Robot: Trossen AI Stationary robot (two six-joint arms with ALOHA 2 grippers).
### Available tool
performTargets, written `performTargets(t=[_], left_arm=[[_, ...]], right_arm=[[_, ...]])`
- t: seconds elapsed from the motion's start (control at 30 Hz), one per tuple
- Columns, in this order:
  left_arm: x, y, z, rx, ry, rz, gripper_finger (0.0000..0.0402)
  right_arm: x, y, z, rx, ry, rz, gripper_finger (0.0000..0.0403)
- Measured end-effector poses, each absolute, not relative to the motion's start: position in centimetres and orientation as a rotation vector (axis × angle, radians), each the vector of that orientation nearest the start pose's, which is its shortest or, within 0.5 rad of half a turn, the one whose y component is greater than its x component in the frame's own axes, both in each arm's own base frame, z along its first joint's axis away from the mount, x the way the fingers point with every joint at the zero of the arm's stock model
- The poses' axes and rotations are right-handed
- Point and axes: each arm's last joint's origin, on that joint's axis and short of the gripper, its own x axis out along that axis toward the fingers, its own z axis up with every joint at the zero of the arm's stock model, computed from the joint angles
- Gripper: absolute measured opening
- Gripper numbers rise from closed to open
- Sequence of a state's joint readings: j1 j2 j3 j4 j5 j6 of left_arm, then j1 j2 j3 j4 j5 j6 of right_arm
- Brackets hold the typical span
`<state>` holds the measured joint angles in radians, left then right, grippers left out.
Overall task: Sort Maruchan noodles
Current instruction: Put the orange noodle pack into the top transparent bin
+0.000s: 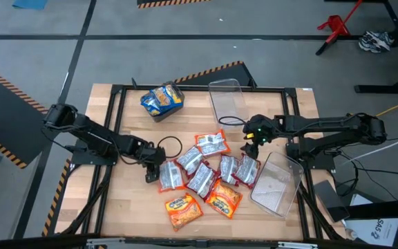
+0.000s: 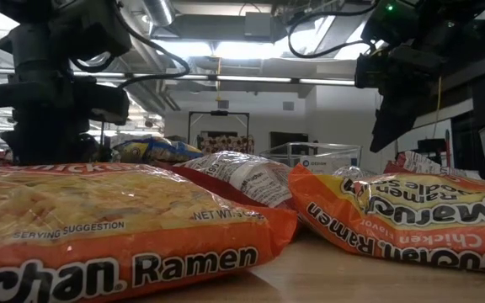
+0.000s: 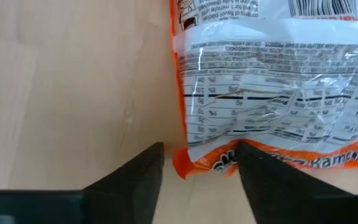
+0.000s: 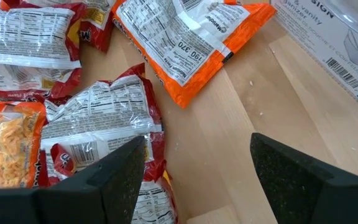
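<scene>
Most shiny flat red and orange Maruchan noodle packets (image 1: pixel 202 173) lie unsorted mid-worktop; only blue-and-yellow packets (image 1: pixel 163 99) sit binned near the far edge. Left tool (image 1: pixel 152 171) and right tool (image 1: pixel 249 142) gape, empty.

Orange Maruchan ramen packets (image 1: pixel 184 209) and red ones (image 1: pixel 246 170) lie flat and jumbled mid-worktop, several label-side down showing silvery backs; blue-and-yellow packets (image 1: pixel 162 98) sit piled apart, toward the far edge.

Left gripper (image 1: pixel 152 171) low over the table, fingers spread — right gripper (image 1: pixel 249 144) likewise spread.
</scene>
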<state>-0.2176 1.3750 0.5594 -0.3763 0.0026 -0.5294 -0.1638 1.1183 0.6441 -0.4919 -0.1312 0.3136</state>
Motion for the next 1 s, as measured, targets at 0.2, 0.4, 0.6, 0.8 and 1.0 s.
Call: performTargets(t=[0.2,0.4,0.6,0.8,1.0], left_arm=[[21.2,-4.6,13.5,-0.379,1.182,0.193,0.0107],[21.2,-4.6,13.6,-0.461,1.166,0.249,0.0014],[21.2,-4.6,13.9,-0.521,1.136,0.281,0.0004],[21.5,-4.6,16.1,-0.585,1.038,0.267,0.0002],[21.9,-4.4,19.4,-0.605,0.925,0.297,0.0001]], right_arm=[[20.3,-3.0,20.3,0.427,0.945,-0.188,0.0278],[20.3,-3.0,20.3,0.427,0.945,-0.188,0.0278],[20.3,-3.0,20.3,0.454,0.941,-0.201,0.0278],[20.3,-2.9,20.4,0.495,0.933,-0.189,0.0278],[20.5,-2.9,20.6,0.521,0.912,-0.169,0.0278]])
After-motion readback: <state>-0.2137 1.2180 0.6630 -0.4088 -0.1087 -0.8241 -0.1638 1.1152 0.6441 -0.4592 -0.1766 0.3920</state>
